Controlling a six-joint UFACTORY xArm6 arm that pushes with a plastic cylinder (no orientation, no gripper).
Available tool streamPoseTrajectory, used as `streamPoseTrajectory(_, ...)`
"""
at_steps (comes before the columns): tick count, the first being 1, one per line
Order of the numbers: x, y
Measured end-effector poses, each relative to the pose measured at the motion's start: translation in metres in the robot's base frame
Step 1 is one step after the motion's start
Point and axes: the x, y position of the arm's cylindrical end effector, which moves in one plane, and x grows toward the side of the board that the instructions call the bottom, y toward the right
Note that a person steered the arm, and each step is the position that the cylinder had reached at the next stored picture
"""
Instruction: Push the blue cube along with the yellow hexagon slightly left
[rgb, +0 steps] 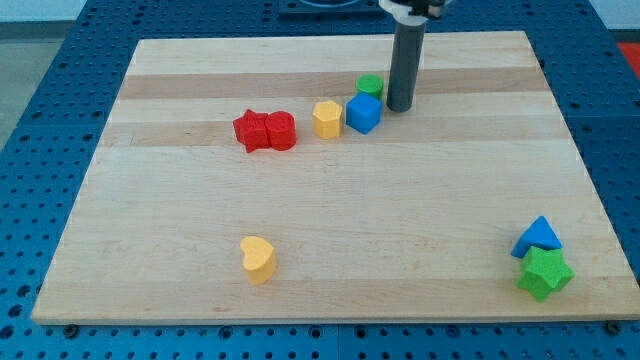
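Observation:
The blue cube (364, 113) sits on the wooden board (330, 240) in the upper middle. The yellow hexagon (327, 119) is just to its left, touching or nearly touching it. My tip (400, 107) rests on the board right next to the cube's right side, a small gap apart. A green cylinder (371, 86) stands just behind the cube, to the left of the rod.
Two red blocks (265, 131) lie together left of the yellow hexagon. A yellow heart (258, 258) is at the bottom middle. A blue triangle (538, 237) and a green star (545, 273) sit at the bottom right near the board's edge.

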Motion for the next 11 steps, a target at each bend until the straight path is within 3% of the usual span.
streamPoseTrajectory(2, 0.004, -0.011)
streamPoseTrajectory(4, -0.008, 0.024)
streamPoseTrajectory(9, 0.017, -0.076)
streamPoseTrajectory(11, 0.032, -0.078)
